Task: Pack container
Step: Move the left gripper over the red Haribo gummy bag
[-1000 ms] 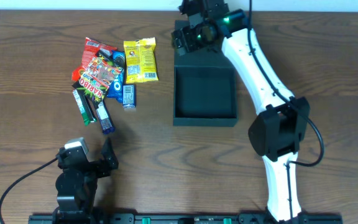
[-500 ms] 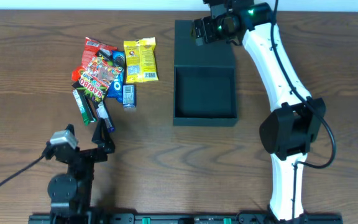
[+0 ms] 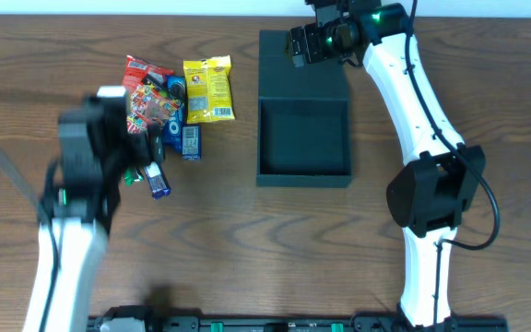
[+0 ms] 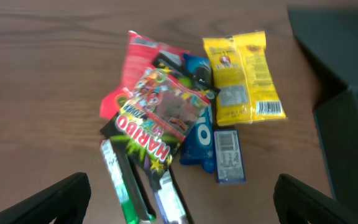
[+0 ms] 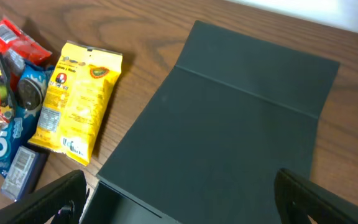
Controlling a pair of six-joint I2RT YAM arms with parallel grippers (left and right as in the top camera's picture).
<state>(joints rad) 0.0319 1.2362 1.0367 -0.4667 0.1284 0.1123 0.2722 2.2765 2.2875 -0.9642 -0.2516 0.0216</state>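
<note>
The container [image 3: 303, 138] is set on the table [image 3: 505, 92], right of centre. Its lid [image 3: 289, 69] is laid open flat on the far side of the tray. Seen from overhead, the right gripper [image 5: 185, 202] is held above the lid's far right corner. Its fingers [image 5: 48, 199] are spread wide apart, and the dark lid and the tray's rear wall are seen between them in the wrist view.

A heap of snacks [image 3: 164, 115] is gathered left of the container, apart from it. The yellow packet [image 3: 208, 89] is placed nearest the container, flat on the wood. The Haribo bag [image 3: 150, 115] is laid on top of the red packet [image 3: 144, 70] and the Oreo packet [image 3: 171, 127]. A small blue packet [image 3: 190, 141] is found just beside the Oreo packet, near the yellow packet's near end. Thin sticks [image 4: 126, 186] are tucked under the Haribo bag's near edge.

The left gripper [image 4: 182, 202] is held above the near side of the heap, with both fingers [image 4: 58, 196] spread wide apart. In the overhead view the left arm [image 3: 72, 231] is blurred, and the heap's left edge is covered by it.
</note>
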